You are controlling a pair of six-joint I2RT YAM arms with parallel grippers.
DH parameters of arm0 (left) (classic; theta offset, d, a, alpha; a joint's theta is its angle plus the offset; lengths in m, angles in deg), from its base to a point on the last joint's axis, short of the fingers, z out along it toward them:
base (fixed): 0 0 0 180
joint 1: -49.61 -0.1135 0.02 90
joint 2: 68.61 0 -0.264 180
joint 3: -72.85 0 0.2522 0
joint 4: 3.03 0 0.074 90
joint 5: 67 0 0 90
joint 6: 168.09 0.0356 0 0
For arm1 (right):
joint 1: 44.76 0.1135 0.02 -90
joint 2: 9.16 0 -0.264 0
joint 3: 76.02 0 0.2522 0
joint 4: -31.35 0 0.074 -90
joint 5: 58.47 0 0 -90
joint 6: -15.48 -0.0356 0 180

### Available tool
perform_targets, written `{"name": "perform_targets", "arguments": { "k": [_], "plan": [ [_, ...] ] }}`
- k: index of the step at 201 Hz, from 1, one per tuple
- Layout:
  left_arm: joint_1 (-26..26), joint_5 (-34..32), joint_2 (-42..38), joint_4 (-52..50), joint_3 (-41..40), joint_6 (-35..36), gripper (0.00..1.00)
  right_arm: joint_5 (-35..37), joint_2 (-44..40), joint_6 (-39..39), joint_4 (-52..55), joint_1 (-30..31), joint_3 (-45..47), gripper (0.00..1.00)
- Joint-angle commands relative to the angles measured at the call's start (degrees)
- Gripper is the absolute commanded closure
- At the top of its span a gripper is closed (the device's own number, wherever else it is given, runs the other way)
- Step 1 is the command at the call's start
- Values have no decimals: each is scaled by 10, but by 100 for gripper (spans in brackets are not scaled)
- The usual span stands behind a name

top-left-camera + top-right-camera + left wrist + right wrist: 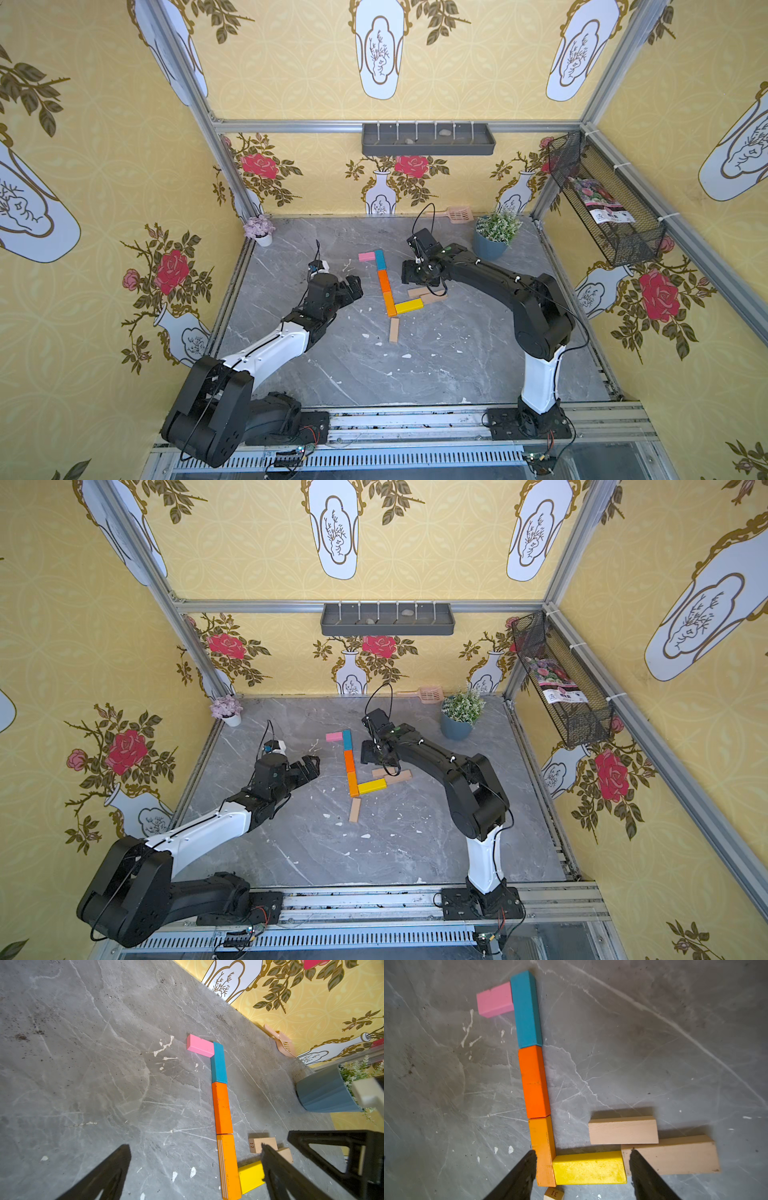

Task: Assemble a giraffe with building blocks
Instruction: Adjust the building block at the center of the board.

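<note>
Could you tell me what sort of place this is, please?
Probably a robot test booth dressed as a room: floral wallpaper on an aluminium frame, a marble-look tabletop, left arm and right arm bolted to a front rail.

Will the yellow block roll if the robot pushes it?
Probably not: the flat yellow wooden block lies on a broad face, so it should slide. It looks stiff and solid. It would likely nudge the lighter orange wooden block touching it.

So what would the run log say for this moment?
giraffe: head, neck, body, one leg laid | tan blocks: two loose | right gripper: open over yellow block | left gripper: open, empty
</note>
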Motion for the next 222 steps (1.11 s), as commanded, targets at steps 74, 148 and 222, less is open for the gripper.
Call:
{"name": "perform_targets", "arguments": {
  "k": [74, 148, 222],
  "plan": [
    [-1, -1, -5, 10, -6, 8, 1, -65, 43, 27, -9, 12, -24, 29],
    [-1, -1, -2, 9, -5, 8, 1, -69, 50, 28, -12, 18, -10, 29],
    [-1, 7, 7, 9, 0, 8, 1, -76, 50, 23, -18, 19, 5, 29]
  ]
}}
